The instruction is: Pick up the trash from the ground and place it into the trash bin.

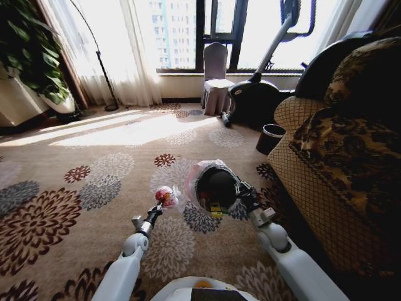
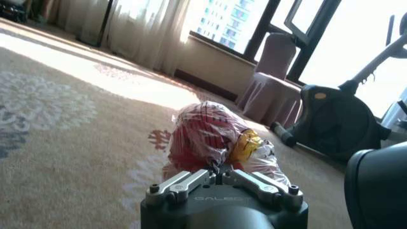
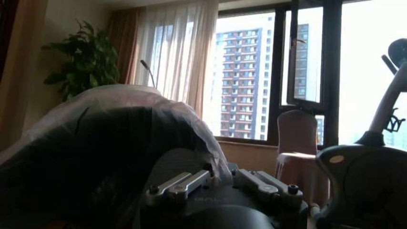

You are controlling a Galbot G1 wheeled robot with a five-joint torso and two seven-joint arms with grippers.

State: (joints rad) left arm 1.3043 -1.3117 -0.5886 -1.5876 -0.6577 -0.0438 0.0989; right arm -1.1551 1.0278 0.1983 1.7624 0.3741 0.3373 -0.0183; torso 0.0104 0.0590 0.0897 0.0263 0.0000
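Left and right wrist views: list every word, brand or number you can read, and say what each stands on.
"GALBOT": embossed on the left gripper housing, faint but legible.
Similar embossing on the right gripper housing: too dark to read.
Red-white wad held in the left gripper: printed wrapper, lettering too crumpled to read.
Trash bin liner: no text.

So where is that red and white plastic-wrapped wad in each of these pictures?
Head view: the red and white plastic-wrapped wad sits at the left gripper tip, beside the lined black trash bin.
Left wrist view: centre, just past the gripper.
Right wrist view: not seen.
Shared landmark: the covered grey chair by the window.
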